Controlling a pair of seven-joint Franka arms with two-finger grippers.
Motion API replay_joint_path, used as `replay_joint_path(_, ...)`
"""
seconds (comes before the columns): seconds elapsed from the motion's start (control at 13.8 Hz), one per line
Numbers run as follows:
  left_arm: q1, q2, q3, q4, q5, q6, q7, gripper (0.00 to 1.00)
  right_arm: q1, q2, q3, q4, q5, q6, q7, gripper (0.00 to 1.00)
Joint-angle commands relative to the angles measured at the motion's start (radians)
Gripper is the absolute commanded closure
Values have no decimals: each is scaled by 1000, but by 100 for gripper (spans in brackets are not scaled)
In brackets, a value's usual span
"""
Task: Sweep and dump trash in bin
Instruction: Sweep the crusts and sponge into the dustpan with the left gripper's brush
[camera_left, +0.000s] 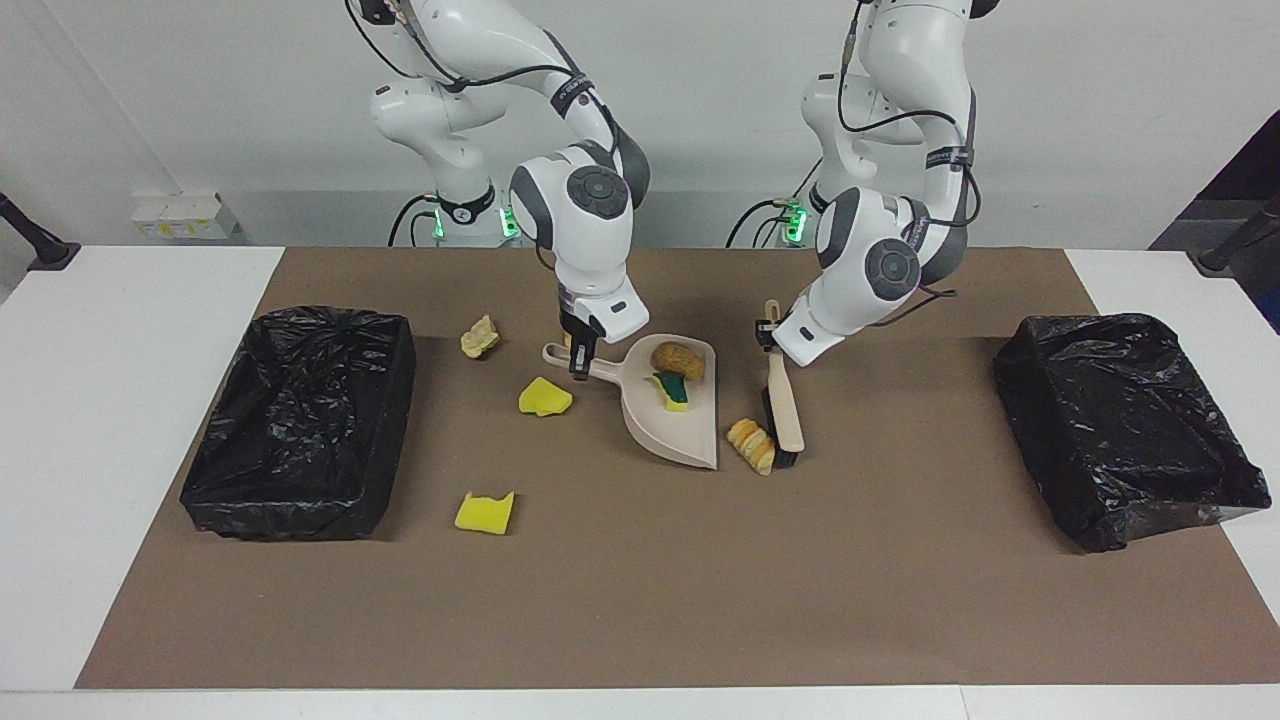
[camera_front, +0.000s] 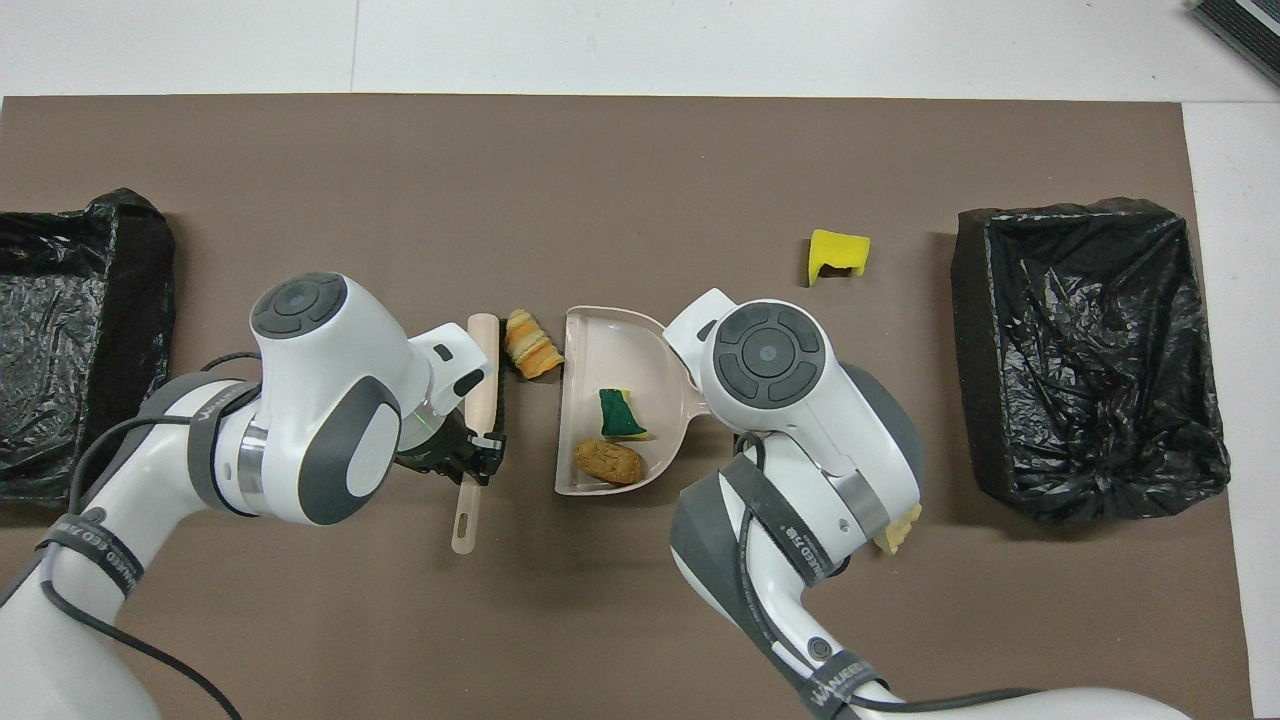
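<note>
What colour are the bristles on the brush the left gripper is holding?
Black, on the beige-handled plastic brush; clearest in the facing view, at its lower end.

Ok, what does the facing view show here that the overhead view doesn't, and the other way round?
Facing only: the right end effector shut on the handle of the dustpan, and a yellow sponge piece beside that handle; from above the right arm covers both.
Overhead only: the hang hole at the handle tip of the brush.
Both: the left end effector shut on the brush, the striped chunk between brush and dustpan, the brown chunk and green-backed sponge in the dustpan, and the notched yellow sponge.
</note>
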Motion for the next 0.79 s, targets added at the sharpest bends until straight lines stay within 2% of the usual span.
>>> replay_joint_path(0.0,-44,-9,1,12,7,-51,82,100,-6,-1,5,1,-26,-10,-41,100)
replay_joint_path(0.29,-64,-33,-50,27,-23,-96,71,100,-6,-3,5,1,-26,-10,-47,100)
replay_joint_path(0.51,-32,-39,-38,24,-17,-96,44,100,-8,-1,5,1,-21,-4,-59,100)
replay_joint_path(0.72,18,-59,-35,46,18,-82,-135,100,-26,-1,5,-1,-7,8,-111,100)
